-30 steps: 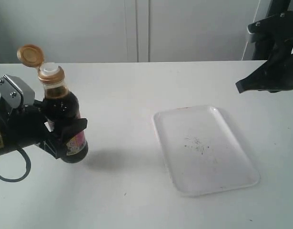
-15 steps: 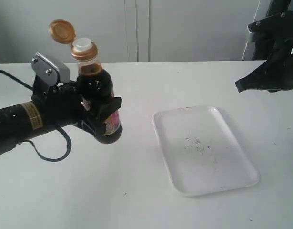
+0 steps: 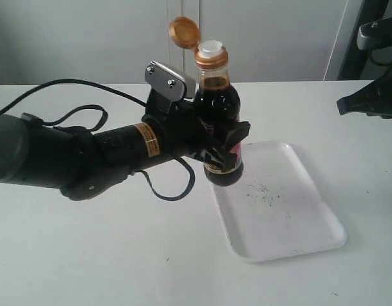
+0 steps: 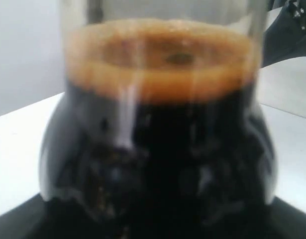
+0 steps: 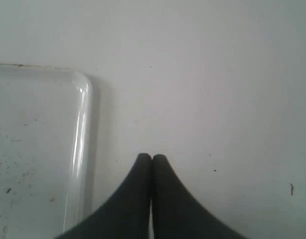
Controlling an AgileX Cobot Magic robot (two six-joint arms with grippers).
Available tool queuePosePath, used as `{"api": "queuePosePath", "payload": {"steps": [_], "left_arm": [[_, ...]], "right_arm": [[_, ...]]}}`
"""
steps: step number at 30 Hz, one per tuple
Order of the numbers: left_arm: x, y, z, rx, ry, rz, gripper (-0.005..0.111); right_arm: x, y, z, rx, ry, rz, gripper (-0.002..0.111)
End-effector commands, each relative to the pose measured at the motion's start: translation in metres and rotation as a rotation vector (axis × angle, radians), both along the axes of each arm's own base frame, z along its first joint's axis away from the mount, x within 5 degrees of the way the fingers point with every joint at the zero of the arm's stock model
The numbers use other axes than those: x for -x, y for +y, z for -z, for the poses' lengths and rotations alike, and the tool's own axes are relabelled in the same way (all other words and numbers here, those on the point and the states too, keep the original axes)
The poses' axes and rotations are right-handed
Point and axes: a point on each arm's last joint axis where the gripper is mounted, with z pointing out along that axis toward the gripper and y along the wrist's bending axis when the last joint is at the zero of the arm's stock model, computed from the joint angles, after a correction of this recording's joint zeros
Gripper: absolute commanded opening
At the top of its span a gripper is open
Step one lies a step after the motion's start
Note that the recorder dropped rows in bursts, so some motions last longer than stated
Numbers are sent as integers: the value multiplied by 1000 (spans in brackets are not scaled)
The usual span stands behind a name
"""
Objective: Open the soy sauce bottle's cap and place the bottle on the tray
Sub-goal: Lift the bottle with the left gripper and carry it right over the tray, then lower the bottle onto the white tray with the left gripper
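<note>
On bottle — unreadable pink label

I count one soy sauce bottle, one flip-top cap, one white tray, and two grippers: left gripper, right gripper

No text, brand or number can be read anywhere. The soy sauce bottle carries a pink and red label, mostly hidden by the jaws, its print too small to make out. A yellow band on the left arm bears dark marks, also illegible.
</note>
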Motion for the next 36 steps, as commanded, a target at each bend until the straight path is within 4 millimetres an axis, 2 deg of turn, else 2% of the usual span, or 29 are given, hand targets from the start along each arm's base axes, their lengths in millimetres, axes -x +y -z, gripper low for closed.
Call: {"api": "queuePosePath", "payload": {"steps": [1,8,16,19,36], "left_arm": [[-1,-20,-16,77,-50,29,0],[-10,-42,-10,51,-53,46,0],[-23,-74,4,-10,-37,56,0],[-28,-80,12,-13,-34,56,0],[-30,-82,21,-44,-1,54,0]], "right_arm": [[0,-1,-3,-5,-28,10,0],[-5,-1,8,-5,5,10,0],[-19,-1,34,-4,46,10,0],[-21,-1,32,-5,25,10,0],[-22,0,31,-29,4,22,0]]}}
